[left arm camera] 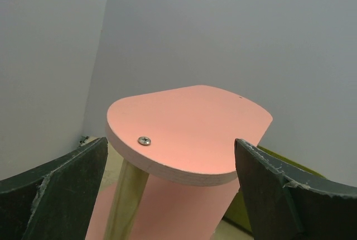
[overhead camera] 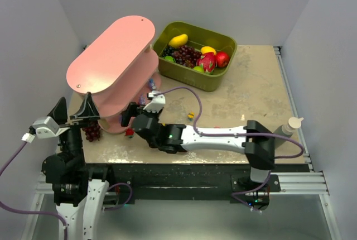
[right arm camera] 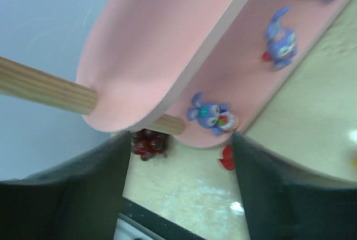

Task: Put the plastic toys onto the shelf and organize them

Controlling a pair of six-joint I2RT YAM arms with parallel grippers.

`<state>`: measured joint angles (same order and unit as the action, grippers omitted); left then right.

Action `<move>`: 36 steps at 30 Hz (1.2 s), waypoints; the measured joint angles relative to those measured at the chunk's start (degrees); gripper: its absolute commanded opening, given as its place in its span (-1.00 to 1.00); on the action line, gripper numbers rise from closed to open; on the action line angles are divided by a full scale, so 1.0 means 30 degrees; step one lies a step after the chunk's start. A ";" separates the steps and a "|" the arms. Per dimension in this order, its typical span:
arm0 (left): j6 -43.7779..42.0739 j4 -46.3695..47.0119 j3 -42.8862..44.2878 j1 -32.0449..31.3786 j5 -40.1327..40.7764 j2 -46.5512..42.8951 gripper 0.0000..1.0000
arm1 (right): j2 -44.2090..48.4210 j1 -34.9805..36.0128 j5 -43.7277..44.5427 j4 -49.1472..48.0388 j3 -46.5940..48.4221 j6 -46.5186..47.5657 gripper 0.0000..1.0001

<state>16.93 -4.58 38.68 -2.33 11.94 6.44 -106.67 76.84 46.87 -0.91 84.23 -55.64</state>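
Pale grey walls (overhead camera: 223,0) close in the bench (overhead camera: 251,84) on three sides, with one corner beyond the left hand (left arm camera: 170,142). The beige top is scuffed, whitish below the right hand (right arm camera: 179,139). Metal rails (overhead camera: 295,95) edge its right side. Light is soft, even.

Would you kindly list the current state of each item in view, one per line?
Left end effector: open, empty.
Right end effector: open, empty.
Shelf: upright.
Purple figurines: three on a lower board.
Red toy: on the table, unshelved.
Yellow toy: on the table, unshelved.
Olive bin: holding fruit.
Grape bunch: on the table.
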 measured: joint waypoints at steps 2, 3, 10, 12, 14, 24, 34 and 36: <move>0.0022 0.0102 -0.0095 0.0000 -0.0364 0.0182 0.99 | 0.1712 -0.0015 0.0219 -0.0029 -0.1610 0.0299 0.98; 0.0051 0.0182 -0.0117 0.0000 -0.0503 0.0342 0.99 | 0.2732 -0.0029 0.0415 -0.0029 -0.2696 0.0444 0.98; 0.0153 -0.0204 0.0182 0.0000 -0.1370 0.1931 0.99 | 1.0091 -0.0903 0.1137 -0.0029 -1.0404 0.1778 0.93; 0.0051 -0.0794 0.0787 0.0000 -0.1647 0.2747 0.99 | 1.1897 -0.1275 0.1479 0.0925 -1.1460 0.1982 0.89; -0.0015 -0.1319 0.1341 0.0000 -0.1996 0.3279 0.99 | 1.3646 -0.1370 0.1566 0.1989 -1.2269 0.2171 0.86; 0.0015 -0.3140 0.2390 0.0000 -0.3045 0.3687 0.99 | 1.7165 -0.1348 -0.0146 0.5515 -1.5074 0.1931 0.98; 0.0095 -0.3672 0.1144 0.0000 -0.3330 0.1647 0.99 | 1.4061 -0.1093 -0.2499 0.1166 -1.8265 0.2922 0.98; 0.0153 -0.3679 0.0699 0.0000 -0.3322 0.1078 0.99 | 1.3391 -0.0860 -0.2586 0.0117 -1.8535 0.3191 0.98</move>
<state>17.39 -15.62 40.77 -2.33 1.98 9.67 -66.50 74.26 39.11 -0.56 28.62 -46.06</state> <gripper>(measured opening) 0.994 0.986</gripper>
